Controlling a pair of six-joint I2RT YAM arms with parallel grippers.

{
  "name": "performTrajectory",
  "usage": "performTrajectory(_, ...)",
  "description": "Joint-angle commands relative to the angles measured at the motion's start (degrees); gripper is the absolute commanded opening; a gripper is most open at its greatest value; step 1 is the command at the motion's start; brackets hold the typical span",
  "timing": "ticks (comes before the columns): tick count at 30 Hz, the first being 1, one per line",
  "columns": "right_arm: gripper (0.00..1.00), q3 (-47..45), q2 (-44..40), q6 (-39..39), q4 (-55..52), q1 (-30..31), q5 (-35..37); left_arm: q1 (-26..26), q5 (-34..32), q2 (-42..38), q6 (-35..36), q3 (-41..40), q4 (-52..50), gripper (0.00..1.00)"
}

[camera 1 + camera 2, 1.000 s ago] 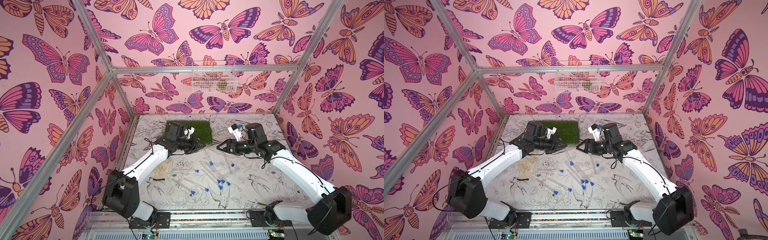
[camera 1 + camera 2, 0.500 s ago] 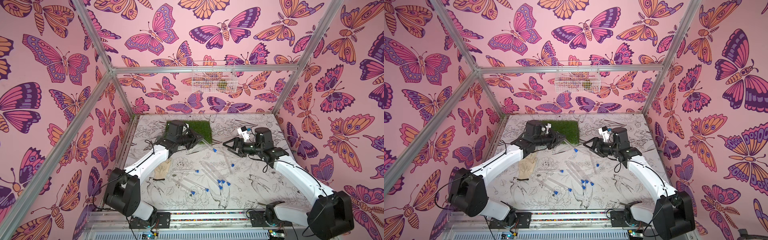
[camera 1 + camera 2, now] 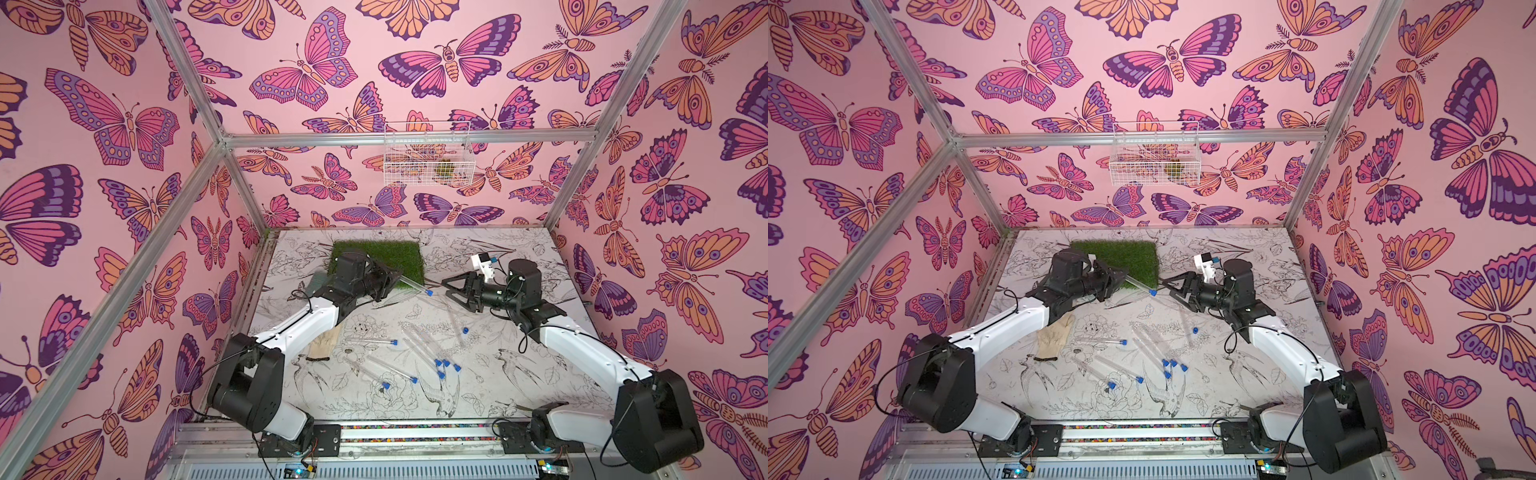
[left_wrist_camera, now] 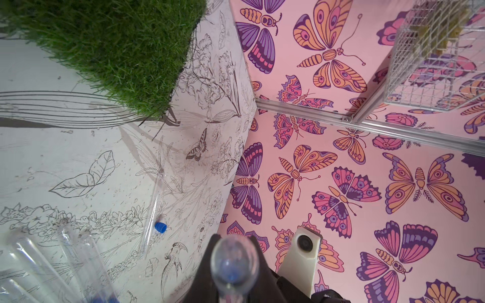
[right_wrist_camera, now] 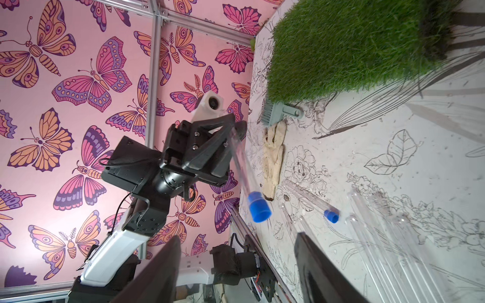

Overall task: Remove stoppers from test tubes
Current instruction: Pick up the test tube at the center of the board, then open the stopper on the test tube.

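While the left gripper (image 3: 392, 279) is clamping one clear test tube (image 5: 238, 162) aloft by the far grass mat (image 3: 386, 253), its blue stopper (image 5: 259, 207) is pointing toward the right gripper (image 3: 451, 290), whose jaws are standing wide. The tube is looking light, slick, brittle (pinch the stopper's sides, gently).

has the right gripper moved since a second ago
Yes. The right gripper has drawn back a little, away from the grass mat and toward the wall on its own side. Its tips were clear of the mat's edge before and still are.
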Motion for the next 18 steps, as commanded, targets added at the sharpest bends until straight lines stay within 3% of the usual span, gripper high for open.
performTrajectory(1, 0.69, 0.79, 1.22, 0.40, 2.11, 2.18, 0.73, 0.29, -1.82, -1.84, -2.91, -1.44, 3.78, 0.03)
performTrajectory(18, 0.54, 0.70, 3.73, 3.88, 9.14, 4.26, 1.72, -0.50, -2.02, -4.98, -5.42, -4.00, 5.40, 0.03)
